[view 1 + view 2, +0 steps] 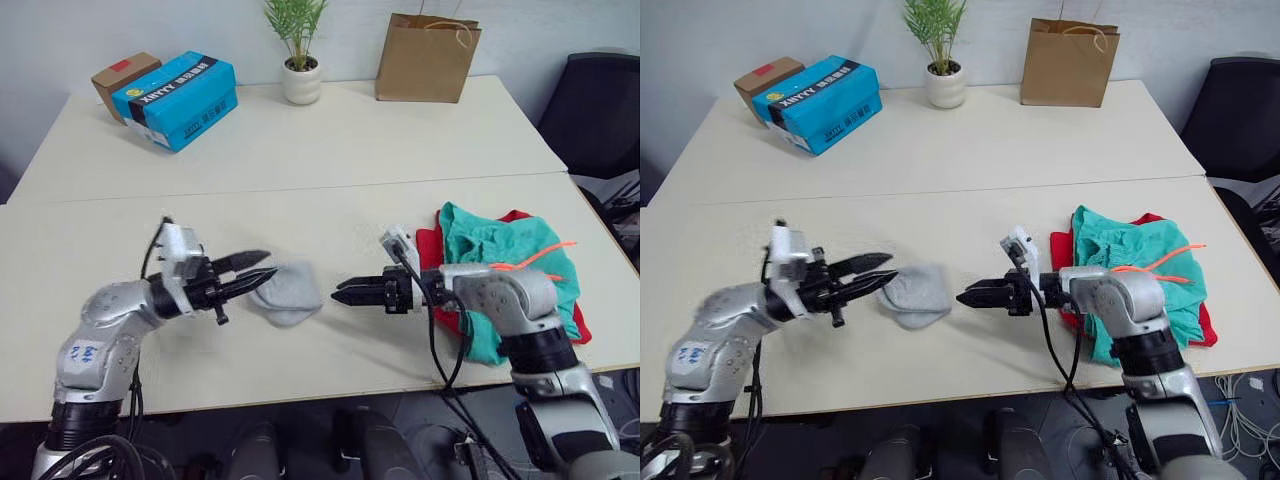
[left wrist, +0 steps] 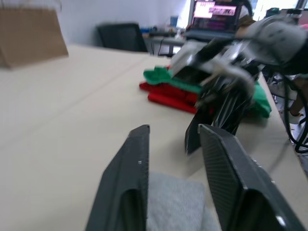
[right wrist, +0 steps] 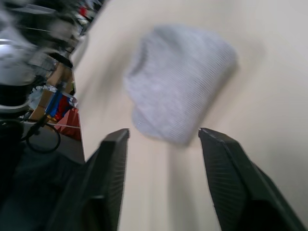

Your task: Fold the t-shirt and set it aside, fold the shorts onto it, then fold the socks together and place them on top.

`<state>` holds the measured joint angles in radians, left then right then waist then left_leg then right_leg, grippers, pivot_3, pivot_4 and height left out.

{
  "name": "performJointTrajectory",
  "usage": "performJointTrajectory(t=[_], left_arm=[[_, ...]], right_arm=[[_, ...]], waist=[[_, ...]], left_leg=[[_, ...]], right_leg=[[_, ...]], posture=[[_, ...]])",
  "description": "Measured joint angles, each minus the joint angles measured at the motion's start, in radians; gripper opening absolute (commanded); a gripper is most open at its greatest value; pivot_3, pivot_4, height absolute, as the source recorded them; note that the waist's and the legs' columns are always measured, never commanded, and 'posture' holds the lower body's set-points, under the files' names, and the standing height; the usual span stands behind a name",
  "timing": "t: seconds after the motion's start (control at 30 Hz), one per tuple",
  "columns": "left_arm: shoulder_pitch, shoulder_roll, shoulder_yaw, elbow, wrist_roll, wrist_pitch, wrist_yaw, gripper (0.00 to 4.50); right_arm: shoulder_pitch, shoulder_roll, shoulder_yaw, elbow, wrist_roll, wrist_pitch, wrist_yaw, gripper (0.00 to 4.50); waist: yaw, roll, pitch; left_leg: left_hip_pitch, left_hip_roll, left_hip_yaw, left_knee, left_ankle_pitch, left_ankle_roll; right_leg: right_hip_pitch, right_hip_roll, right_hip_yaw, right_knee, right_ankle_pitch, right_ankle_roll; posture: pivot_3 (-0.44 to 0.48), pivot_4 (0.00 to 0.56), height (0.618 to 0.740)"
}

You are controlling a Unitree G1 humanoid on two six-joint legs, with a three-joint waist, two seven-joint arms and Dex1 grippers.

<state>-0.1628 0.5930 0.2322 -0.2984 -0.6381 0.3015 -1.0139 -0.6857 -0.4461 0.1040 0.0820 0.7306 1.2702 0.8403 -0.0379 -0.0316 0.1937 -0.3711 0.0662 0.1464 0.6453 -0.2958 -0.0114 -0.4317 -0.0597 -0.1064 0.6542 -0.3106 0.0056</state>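
Observation:
The grey socks [image 1: 288, 293] lie as one small bundle on the table, between my two grippers. My left gripper [image 1: 270, 263] is open, its fingertips at the bundle's left edge and just above it; the left wrist view has the sock [image 2: 175, 202] below the spread fingers. A short way to the right of the bundle, my right gripper [image 1: 336, 295] is open and points at it, with the sock [image 3: 180, 91] ahead of its fingers. The teal shorts [image 1: 500, 250] with an orange drawstring [image 1: 535, 258] rest on the red t-shirt [image 1: 428, 245] at the right.
At the back of the table stand a blue box [image 1: 182, 98], a brown cardboard box [image 1: 122, 78], a potted plant [image 1: 301, 80] and a paper bag [image 1: 428, 58]. A black chair [image 1: 600, 100] is off the table's right end.

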Motion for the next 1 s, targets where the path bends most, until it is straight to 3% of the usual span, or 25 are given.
performJointTrajectory(t=[0.1, 0.2, 0.27, 0.37, 0.6, 0.73, 0.83, 1.0], left_arm=[[0.102, 0.026, 0.019, -0.027, -0.04, 0.01, -0.051, 3.3], [0.173, 0.029, 0.045, -0.042, -0.047, -0.003, -0.069, 4.29], [0.209, 0.032, 0.074, -0.044, -0.047, -0.019, -0.068, 4.49], [0.257, 0.043, 0.103, -0.052, -0.054, -0.018, -0.07, 4.5], [0.317, 0.056, 0.142, -0.055, -0.073, -0.018, -0.085, 4.5], [0.315, 0.057, 0.143, -0.053, -0.086, -0.005, -0.079, 4.5], [0.319, 0.057, 0.156, -0.061, -0.122, 0.027, -0.065, 4.5], [0.256, 0.054, 0.127, -0.082, -0.151, 0.062, -0.049, 4.5]], right_arm=[[-0.048, 0.082, -0.017, 0.062, 0.003, 0.089, -0.057, 4.28], [-0.096, 0.132, 0.004, 0.093, -0.008, 0.128, -0.086, 4.35], [-0.119, 0.19, 0.002, 0.141, -0.024, 0.125, -0.111, 4.35], [-0.149, 0.266, -0.003, 0.218, -0.052, 0.084, -0.144, 3.73], [-0.2, 0.32, 0.011, 0.369, -0.131, -0.04, -0.139, 1.24], [-0.19, 0.299, 0.019, 0.316, -0.121, -0.028, -0.086, 0.02], [-0.128, 0.169, 0.061, 0.184, -0.1, -0.011, 0.009, 0.02], [-0.079, -0.205, 0.066, -0.077, 0.014, 0.027, 0.27, 0.02]], waist=[[-0.005, 0.0, 0.0], [-0.005, 0.0, 0.0], [-0.008, -0.001, -0.001], [-0.021, -0.001, -0.001], [-0.023, -0.001, -0.001], [-0.021, -0.001, -0.001], [-0.007, 0.0, 0.0], [0.011, 0.002, 0.001]], left_leg=[[-0.001, 0.0, 0.0, 0.0, 0.0, 0.0], [-0.004, 0.0, 0.0, 0.002, 0.001, 0.001], [-0.004, 0.0, 0.0, 0.002, 0.0, 0.001], [-0.003, 0.0, 0.0, 0.0, 0.001, 0.001], [-0.002, 0.0, 0.0, 0.0, 0.001, 0.0], [-0.001, 0.0, -0.001, 0.0, 0.001, 0.001], [-0.005, -0.001, -0.002, 0.0, -0.001, 0.003], [-0.017, -0.001, -0.001, 0.003, -0.002, 0.005]], right_leg=[[-0.001, 0.0, 0.0, 0.0, 0.0, 0.0], [-0.003, 0.0, 0.0, 0.0, 0.0, 0.001], [-0.003, 0.0, 0.0, 0.0, 0.001, 0.001], [-0.003, 0.0, 0.0, 0.0, 0.001, 0.001], [-0.003, 0.0, 0.0, 0.001, 0.001, 0.0], [-0.001, 0.0, 0.0, 0.0, 0.001, 0.0], [-0.003, -0.001, -0.001, -0.002, 0.001, 0.001], [-0.013, -0.001, -0.001, -0.003, 0.002, 0.003]], posture=[[0.0, 0.15, 0.74], [0.0, 0.15, 0.74], [0.0, 0.15, 0.74], [0.0, 0.15, 0.74], [0.0, 0.15, 0.74], [0.0, 0.15, 0.74], [0.0, 0.15, 0.74], [0.0, 0.15, 0.74]])
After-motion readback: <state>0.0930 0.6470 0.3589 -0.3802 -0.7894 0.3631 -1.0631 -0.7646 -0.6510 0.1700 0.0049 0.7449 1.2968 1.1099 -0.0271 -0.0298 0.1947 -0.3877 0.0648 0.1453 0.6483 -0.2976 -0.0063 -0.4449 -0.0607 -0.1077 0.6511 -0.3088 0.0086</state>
